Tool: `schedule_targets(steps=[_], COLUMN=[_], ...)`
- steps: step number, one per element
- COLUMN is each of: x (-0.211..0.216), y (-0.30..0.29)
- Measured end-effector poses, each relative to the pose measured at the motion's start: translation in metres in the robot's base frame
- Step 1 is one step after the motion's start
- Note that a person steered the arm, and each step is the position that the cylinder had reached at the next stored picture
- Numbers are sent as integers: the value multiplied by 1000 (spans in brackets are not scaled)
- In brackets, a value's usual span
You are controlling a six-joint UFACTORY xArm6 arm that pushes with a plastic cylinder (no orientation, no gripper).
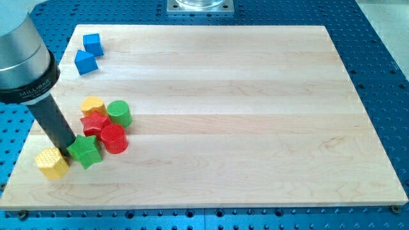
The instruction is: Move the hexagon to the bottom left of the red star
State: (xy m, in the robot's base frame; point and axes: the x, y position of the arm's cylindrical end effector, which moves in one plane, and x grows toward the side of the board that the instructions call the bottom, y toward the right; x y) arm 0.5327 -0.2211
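Wooden board (255, 96) on a blue table. Holding nothing, my tip (66, 153) rests between the yellow hexagon (52, 162) and green star (85, 151). With the hexagon already below-left of the red star (96, 121), only gentle nudges seem wise.

The tip (66, 153) sits wedged between the yellow hexagon (52, 162) and green star (85, 151), with the red star (96, 122) just above on the worktop (243, 115).
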Motion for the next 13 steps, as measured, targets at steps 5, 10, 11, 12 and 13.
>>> schedule_targets(steps=[5,10,11,12,13], x=[78,47,26,19,37], y=[-81,-40,-32,-32,-31])
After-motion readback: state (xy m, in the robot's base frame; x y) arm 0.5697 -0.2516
